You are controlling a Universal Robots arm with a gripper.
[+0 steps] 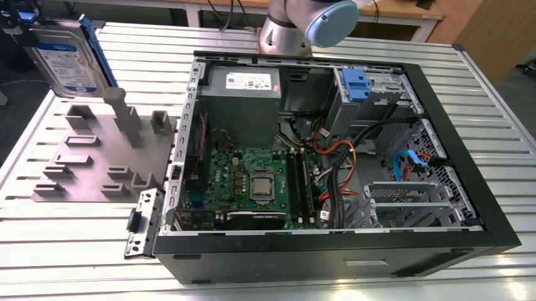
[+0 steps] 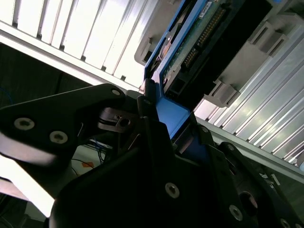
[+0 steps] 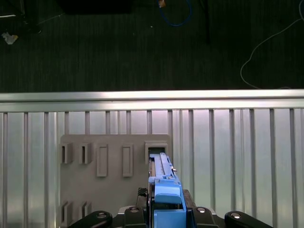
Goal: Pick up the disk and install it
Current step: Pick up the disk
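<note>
The disk (image 1: pixel 67 59) is a silver drive with a white-and-blue label and blue rails. It stands on edge at the exterior view's far left, its lower end just over the tall posts of a grey holder plate (image 1: pixel 84 163). My gripper (image 1: pixel 24 26) is shut on its upper end. In the first wrist view the disk (image 3: pixel 164 183) appears edge-on between my gripper (image 3: pixel 166 216) fingers, above the holder plate (image 3: pixel 114 175) and one of its slots. The second wrist view shows the blue rail (image 2: pixel 173 114) and the disk's circuit board (image 2: pixel 199 42) clamped in the black fingers (image 2: pixel 152 123).
An open black computer case (image 1: pixel 469 188) lies on the slatted metal table (image 1: pixel 503 113) to the exterior view's right of the holder. Inside are a motherboard (image 1: pixel 251 182), a grey power supply box (image 1: pixel 243 88), cables, and a drive bay with a blue latch (image 1: pixel 356 84). The arm's base (image 1: pixel 289 28) stands behind the case.
</note>
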